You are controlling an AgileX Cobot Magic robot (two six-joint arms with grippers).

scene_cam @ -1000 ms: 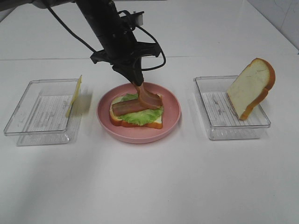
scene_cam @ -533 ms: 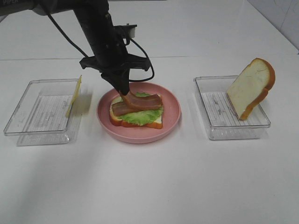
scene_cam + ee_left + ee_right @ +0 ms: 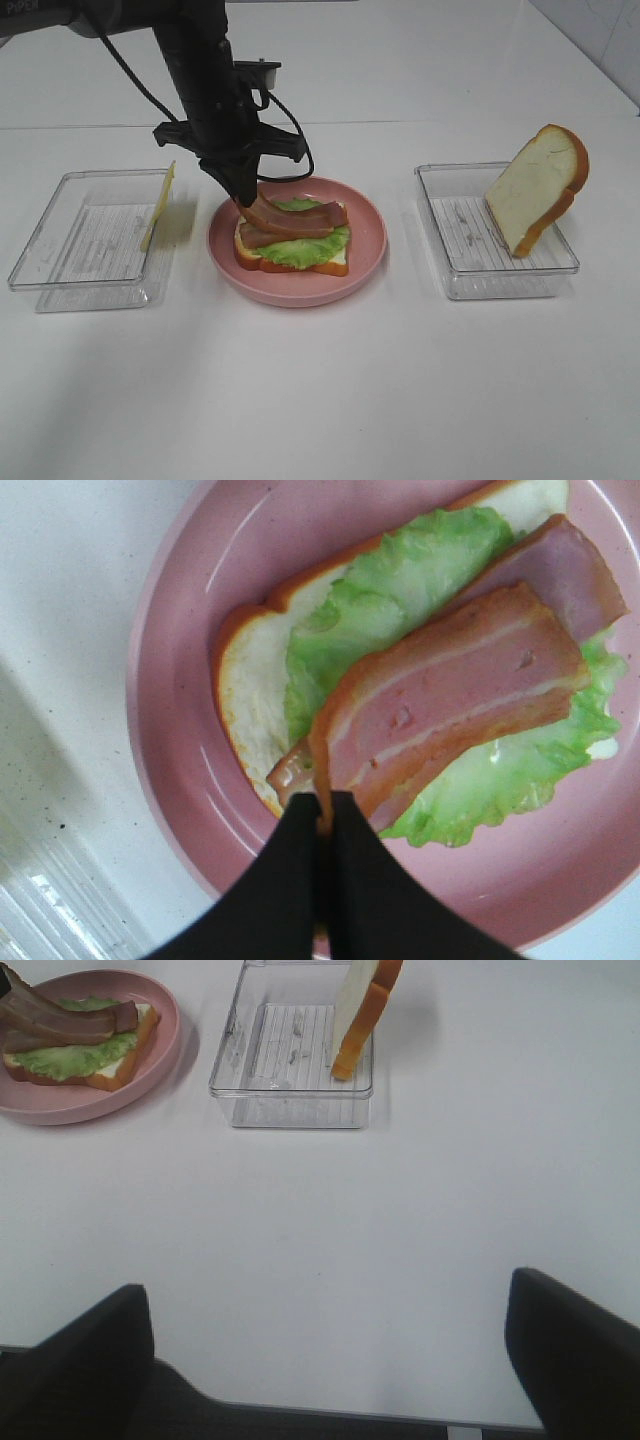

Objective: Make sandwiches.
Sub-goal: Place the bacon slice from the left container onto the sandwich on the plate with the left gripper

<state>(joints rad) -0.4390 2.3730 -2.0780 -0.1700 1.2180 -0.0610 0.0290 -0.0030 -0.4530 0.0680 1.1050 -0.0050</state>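
- The black, smooth left gripper [image 3: 325, 806] has its tapered jaws pinched tight on one end of a glossy reddish-brown bacon strip [image 3: 450, 695] with pale streaks.
- The rest of that strip lies on the sandwich stack: a second bacon strip [image 3: 562, 565], ruffled green lettuce [image 3: 400, 580] and a white bread slice with orange-brown crust [image 3: 250, 690], all on a round pink plate [image 3: 170, 680].
- A thin yellow cheese square [image 3: 160, 205] leans on the wall of a clear ribbed plastic tray [image 3: 60, 270].
- A second crusted bread slice [image 3: 535, 190] leans tilted in the other clear tray [image 3: 450, 260].
- The right gripper [image 3: 325, 1285] hangs over bare table, fingers spread wide and holding nothing.
- White lettering on the arm [image 3: 25, 7] seems to read "PIPER".
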